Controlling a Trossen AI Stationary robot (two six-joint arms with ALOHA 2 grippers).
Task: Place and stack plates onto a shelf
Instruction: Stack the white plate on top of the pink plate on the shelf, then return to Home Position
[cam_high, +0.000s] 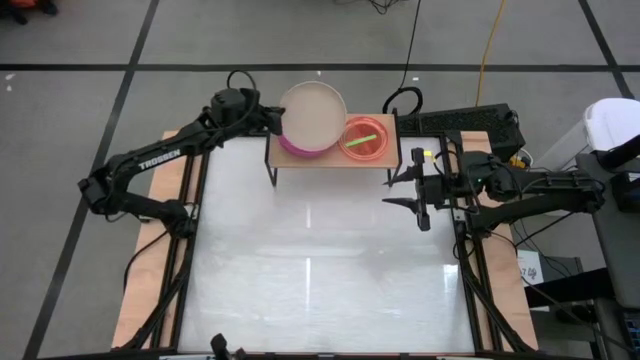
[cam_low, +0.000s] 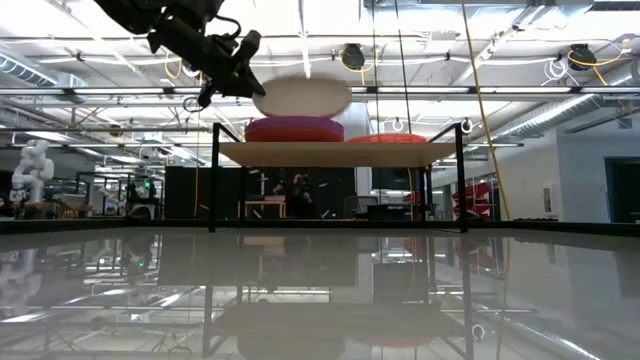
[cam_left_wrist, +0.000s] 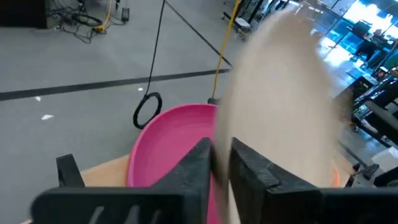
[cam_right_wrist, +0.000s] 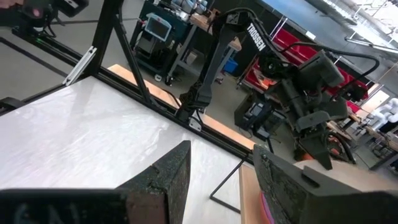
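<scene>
Above the shelf, left end effector grips the blurred beige plate, hiding most of the magenta plate.

Held plate above left stack on shelf, 2nd stack to its right.

Readable text: one brand word, seen twice

The white capital letters "TROSSEN" run along the forearm link of the dark six-joint left arm in the high view, where the word lies slanted along the link. The same white word "TROSSEN" shows again on the upper link of that dark arm as seen far off in the right wrist view, running lengthwise down the link. No other words, numbers or signs can be read; small markings on equipment in the room behind the table are too small to tell.
</scene>
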